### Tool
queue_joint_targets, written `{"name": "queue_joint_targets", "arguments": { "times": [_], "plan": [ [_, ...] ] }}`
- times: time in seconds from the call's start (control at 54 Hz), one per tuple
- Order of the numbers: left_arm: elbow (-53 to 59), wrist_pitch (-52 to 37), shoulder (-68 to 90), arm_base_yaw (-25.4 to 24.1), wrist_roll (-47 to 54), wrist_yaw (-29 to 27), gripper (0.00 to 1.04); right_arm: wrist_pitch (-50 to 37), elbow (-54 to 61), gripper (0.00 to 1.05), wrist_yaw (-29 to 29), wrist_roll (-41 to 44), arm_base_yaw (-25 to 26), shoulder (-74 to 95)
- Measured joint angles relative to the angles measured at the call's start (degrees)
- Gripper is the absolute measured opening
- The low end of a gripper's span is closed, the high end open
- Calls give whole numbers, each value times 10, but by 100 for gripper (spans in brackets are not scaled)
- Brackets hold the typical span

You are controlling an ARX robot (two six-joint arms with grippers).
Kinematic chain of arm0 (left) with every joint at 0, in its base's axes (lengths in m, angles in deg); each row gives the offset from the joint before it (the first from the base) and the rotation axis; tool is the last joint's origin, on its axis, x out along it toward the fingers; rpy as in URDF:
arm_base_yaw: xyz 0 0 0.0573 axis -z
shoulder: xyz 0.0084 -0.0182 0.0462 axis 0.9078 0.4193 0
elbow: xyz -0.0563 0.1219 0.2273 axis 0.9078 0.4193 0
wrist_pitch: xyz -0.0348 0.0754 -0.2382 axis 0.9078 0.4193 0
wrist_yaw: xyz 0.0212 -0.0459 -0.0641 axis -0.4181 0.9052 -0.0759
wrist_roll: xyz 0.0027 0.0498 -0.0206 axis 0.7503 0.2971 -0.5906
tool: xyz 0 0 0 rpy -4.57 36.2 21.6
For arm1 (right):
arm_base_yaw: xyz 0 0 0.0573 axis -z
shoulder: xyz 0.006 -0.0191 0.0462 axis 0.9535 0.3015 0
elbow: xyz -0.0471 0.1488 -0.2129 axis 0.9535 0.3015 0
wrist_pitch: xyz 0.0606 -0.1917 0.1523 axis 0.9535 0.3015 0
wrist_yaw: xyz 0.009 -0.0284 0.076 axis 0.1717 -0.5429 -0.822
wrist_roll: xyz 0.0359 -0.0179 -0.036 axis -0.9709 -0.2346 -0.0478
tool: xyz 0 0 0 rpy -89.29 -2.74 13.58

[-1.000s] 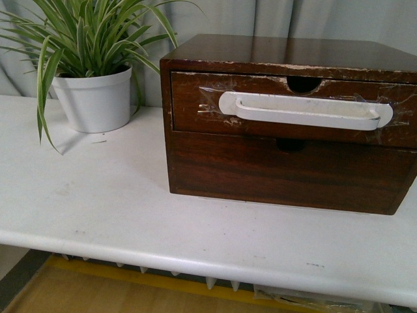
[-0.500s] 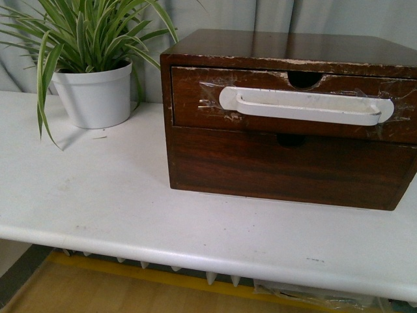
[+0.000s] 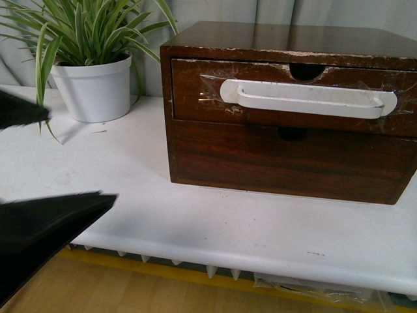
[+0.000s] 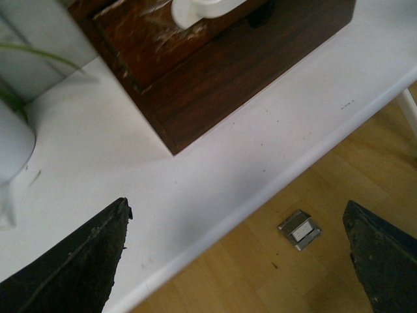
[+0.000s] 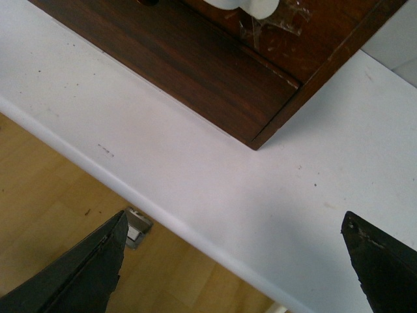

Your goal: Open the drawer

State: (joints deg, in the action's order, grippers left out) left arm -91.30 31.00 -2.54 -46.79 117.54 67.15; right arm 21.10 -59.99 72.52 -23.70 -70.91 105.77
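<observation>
The drawer (image 3: 195,98) is the upper one in a dark brown wooden box. It has chipped edges, a half-round notch and a long white handle (image 3: 306,98) taped on, and it looks closed. My left gripper (image 3: 82,154) is open and empty at the far left, over the table's front edge, well apart from the box. In the left wrist view the gripper (image 4: 236,205) is open, with the drawer's corner (image 4: 137,32) and the handle's end (image 4: 195,10) ahead. My right gripper (image 5: 234,218) is open and empty near the box's other corner, with the drawer (image 5: 326,26) ahead.
A plain lower drawer (image 3: 287,160) sits under the handled one. A potted plant (image 3: 94,85) in a white pot stands at the back left on the white table (image 3: 130,195). Wooden floor with a metal floor socket (image 4: 300,229) lies below the table's edge.
My left gripper's black fingers have come into the front view at the left. The box sits slightly higher in the picture than before.
</observation>
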Motion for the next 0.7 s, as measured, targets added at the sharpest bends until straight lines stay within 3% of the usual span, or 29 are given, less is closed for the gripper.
{"name": "queue_joint_targets", "arguments": {
  "times": [0.278, 0.704],
  "plan": [
    [-193, 37, 193, 54, 162, 17, 99, 94, -132, 96, -52, 105, 25, 106],
    [-362, 126, 360, 92, 313, 21, 99, 159, -220, 96, -74, 196, 3, 199]
  ]
}}
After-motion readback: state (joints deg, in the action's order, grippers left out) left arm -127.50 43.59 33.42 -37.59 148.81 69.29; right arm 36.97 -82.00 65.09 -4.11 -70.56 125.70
